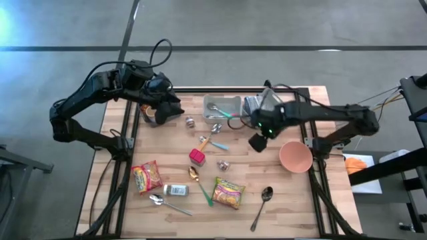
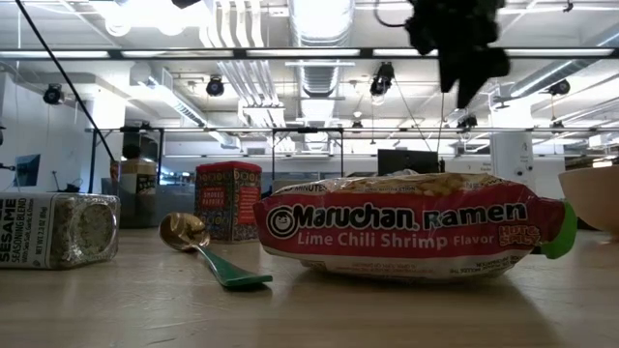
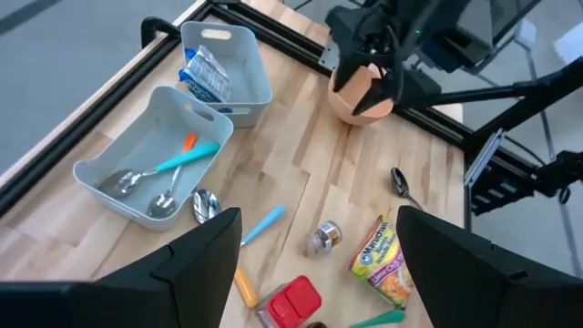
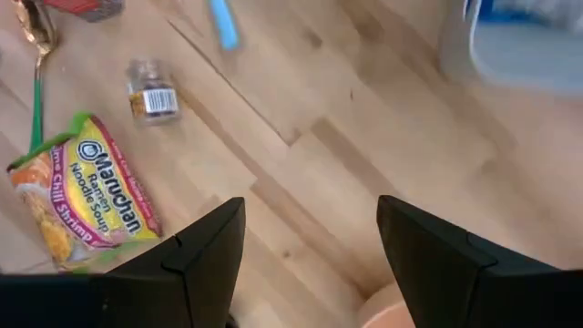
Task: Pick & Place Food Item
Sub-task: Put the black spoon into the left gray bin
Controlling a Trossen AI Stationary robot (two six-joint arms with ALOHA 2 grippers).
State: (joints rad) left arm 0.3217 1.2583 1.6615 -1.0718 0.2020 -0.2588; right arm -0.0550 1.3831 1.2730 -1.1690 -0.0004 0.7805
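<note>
Two Maruchan ramen packs lie flat on the wooden table: one (image 1: 229, 192) near the front centre (image 2: 416, 227) (image 4: 86, 196), another (image 1: 147, 177) at the front left. My right gripper (image 1: 259, 141) hovers open above the table's middle, left of the pink bowl (image 1: 295, 157), with nothing between its fingers (image 4: 310, 210). It also shows at the top of the low view (image 2: 459, 48). My left gripper (image 1: 160, 110) hangs open over the far left part of the table, empty (image 3: 317, 219). A blue-and-white packet (image 3: 205, 73) lies in the far white bin (image 3: 239, 55).
A second white bin (image 1: 222, 107) holds spoons. Loose on the table are a red box (image 1: 197, 157), small spice jars (image 1: 176, 190) (image 1: 222, 164), a gold spoon with a green handle (image 1: 200, 183), a black spoon (image 1: 262, 203) and a silver spoon (image 1: 163, 202).
</note>
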